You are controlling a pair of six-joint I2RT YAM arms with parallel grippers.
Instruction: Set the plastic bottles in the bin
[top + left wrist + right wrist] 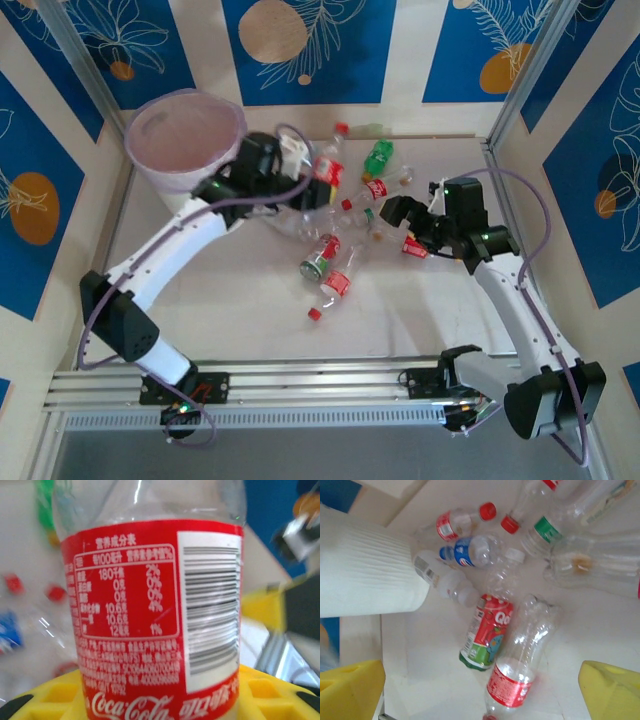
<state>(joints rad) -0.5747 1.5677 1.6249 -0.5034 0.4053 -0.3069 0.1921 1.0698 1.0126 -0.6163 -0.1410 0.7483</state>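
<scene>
Nearest us, loose plastic bottles [338, 283] lie scattered on the white table [230, 300] before our right gripper [402, 225], its fingers spread wide. Beyond, our left gripper [305, 168] clamps a red-labelled Coca-Cola bottle [150, 620], near the pink-lined bin [165, 180] at far left.

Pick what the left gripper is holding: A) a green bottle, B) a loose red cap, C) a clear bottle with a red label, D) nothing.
C: the left wrist view shows a clear bottle with a red label standing between the yellow fingers of the left gripper.
</scene>
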